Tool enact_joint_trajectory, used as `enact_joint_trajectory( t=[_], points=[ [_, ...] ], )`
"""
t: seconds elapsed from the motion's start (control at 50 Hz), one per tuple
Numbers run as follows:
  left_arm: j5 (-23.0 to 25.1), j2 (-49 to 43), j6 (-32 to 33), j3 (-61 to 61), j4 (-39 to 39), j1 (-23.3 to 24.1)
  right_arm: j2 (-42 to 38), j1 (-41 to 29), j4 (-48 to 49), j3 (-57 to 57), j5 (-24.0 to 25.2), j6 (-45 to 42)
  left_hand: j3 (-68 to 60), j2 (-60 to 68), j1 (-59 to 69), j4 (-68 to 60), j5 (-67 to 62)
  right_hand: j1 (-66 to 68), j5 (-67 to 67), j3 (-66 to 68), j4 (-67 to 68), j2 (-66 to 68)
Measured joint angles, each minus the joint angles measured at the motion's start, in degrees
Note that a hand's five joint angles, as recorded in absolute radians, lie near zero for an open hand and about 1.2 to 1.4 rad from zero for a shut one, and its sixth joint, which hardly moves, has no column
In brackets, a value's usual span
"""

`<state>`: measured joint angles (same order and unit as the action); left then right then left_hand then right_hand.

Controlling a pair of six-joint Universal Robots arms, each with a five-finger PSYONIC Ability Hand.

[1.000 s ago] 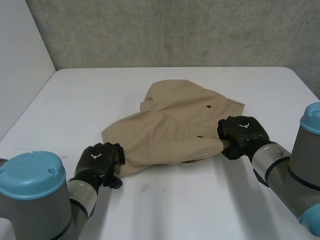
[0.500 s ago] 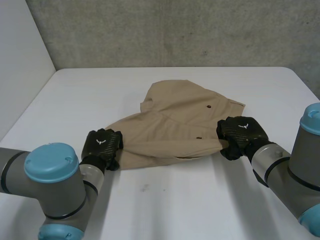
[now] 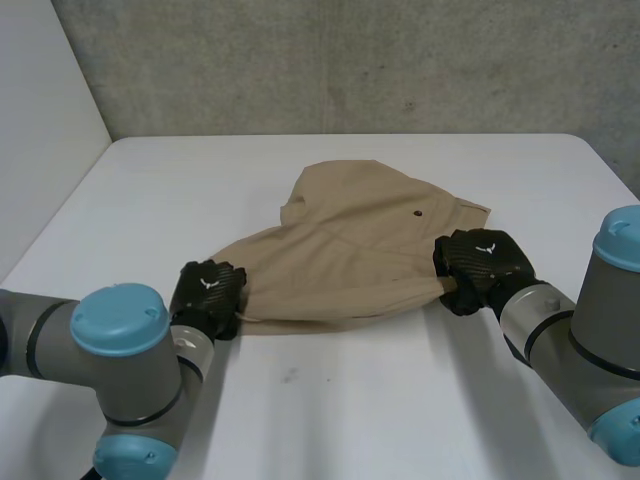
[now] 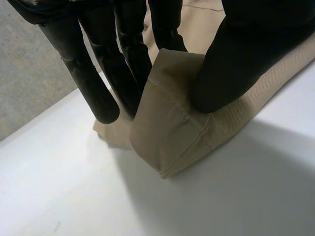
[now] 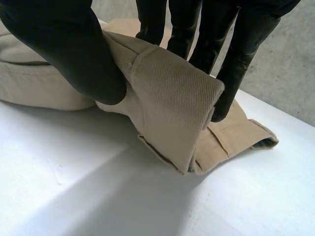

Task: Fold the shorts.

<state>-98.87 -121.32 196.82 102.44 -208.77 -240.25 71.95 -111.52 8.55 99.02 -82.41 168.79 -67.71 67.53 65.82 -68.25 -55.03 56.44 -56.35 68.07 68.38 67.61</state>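
On a white bench (image 3: 330,400), tan shorts (image 3: 350,250) lie rumpled at its middle. The left robot hand (image 3: 207,295), knuckles up, pinches their near left corner between thumb and fingers. The right robot hand (image 3: 478,265) pinches the near right corner likewise.

shorts (image 3: 350,250) partly hidden under left hand (image 3: 207,297), right hand (image 3: 480,268)
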Motion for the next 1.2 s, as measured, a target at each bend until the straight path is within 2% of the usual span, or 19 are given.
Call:
enact_joint_trajectory(
  t=[0.12,0.18,0.2,0.26,0.42,0.56,0.66,0.74,0.86,0.9,0.96,0.98,1.04,1.1,1.12,1.2],
  points=[
    [0.51,5.76,0.26,0.83,0.97,-0.59,0.44,-0.02,-0.32,-1.59,-0.09,-0.99,-0.23,0.34,0.00,-0.10,0.00,0.00,-0.01,0.00,0.00,0.00],
    [1.45,13.60,0.05,1.77,2.73,-1.10,2.02,-0.05,-1.83,-3.35,-0.05,-3.54,-0.25,0.48,0.00,-0.10,0.00,0.00,0.00,0.00,0.00,0.00],
    [1.45,13.60,0.05,1.77,2.73,-1.10,2.02,-0.05,-1.83,-3.35,-0.05,-3.54,-0.25,0.48,0.00,-0.10,0.00,0.00,0.00,0.00,0.00,0.00],
    [3.95,25.89,-0.31,2.26,6.27,-2.10,5.83,-0.10,-5.13,-5.57,0.02,-8.26,-0.29,0.56,0.00,-0.11,0.00,0.00,-0.01,0.00,0.00,0.01],
    [7.88,46.94,-0.64,-1.85,13.10,-3.92,15.32,-0.29,-11.31,-11.78,0.02,-13.98,-0.58,1.05,0.00,-0.34,0.00,0.00,0.00,0.00,0.01,0.04],
    [8.04,55.81,-0.71,-11.22,17.05,-4.12,24.45,-0.14,-14.36,-21.05,-0.20,-14.00,-0.64,1.19,0.00,-0.36,0.00,0.00,-0.01,0.00,0.02,0.07],
    [7.73,56.80,-0.78,-16.30,18.63,-4.14,27.90,-0.04,-15.60,-26.10,-0.37,-13.69,-0.64,1.19,0.00,-0.36,0.00,0.00,-0.01,0.00,0.02,0.07],
    [7.56,53.33,-0.78,-18.50,19.07,-4.20,28.20,-0.05,-16.47,-28.46,-0.44,-13.59,-0.65,1.20,0.00,-0.36,-0.31,0.00,-0.01,0.00,0.02,0.07],
    [7.87,41.24,-0.63,-18.62,18.70,-4.20,20.65,-0.59,-17.28,-27.55,-0.45,-13.71,-0.65,1.19,0.00,-0.36,-0.88,0.00,-0.01,0.00,0.02,0.07],
    [7.95,33.24,-0.44,-18.75,17.85,-4.19,15.23,-0.79,-17.33,-26.76,-0.47,-13.71,-0.65,1.19,0.00,-0.36,-0.88,0.00,0.00,0.00,0.03,0.07],
    [7.94,24.73,-0.21,-19.62,16.26,-4.16,8.89,-0.97,-17.12,-26.34,-0.48,-13.70,-0.65,1.19,0.00,-0.36,-0.88,0.00,-0.01,0.00,0.04,0.07],
    [7.94,24.73,-0.21,-19.62,16.26,-4.16,8.89,-0.97,-17.12,-26.34,-0.48,-13.70,-0.65,1.19,0.00,-0.36,-0.88,0.00,-0.01,0.00,0.04,0.07],
    [7.85,13.23,0.08,-22.69,13.33,-4.12,1.05,-1.16,-16.69,-26.99,-0.75,-13.70,-0.65,1.20,0.00,-0.36,-0.88,0.00,-0.01,0.00,0.16,0.07],
    [7.76,6.88,0.41,-25.78,11.52,-4.13,-5.00,-1.25,-15.67,-28.69,-1.51,-13.72,-0.65,1.19,0.00,-0.36,-0.88,0.00,-0.01,0.00,0.27,0.07],
    [7.65,1.78,0.97,-29.09,10.04,-4.14,-8.64,-1.31,-14.25,-30.16,-2.36,-13.74,-0.65,1.20,0.00,-0.37,-0.88,0.00,-0.01,0.01,0.28,0.07],
    [7.29,-6.77,3.47,-36.91,7.24,-4.14,-15.46,-1.47,-7.72,-33.95,-5.09,-13.90,-0.69,1.23,0.00,-0.37,-0.88,0.00,-0.01,0.04,0.31,0.07]
  ],
)
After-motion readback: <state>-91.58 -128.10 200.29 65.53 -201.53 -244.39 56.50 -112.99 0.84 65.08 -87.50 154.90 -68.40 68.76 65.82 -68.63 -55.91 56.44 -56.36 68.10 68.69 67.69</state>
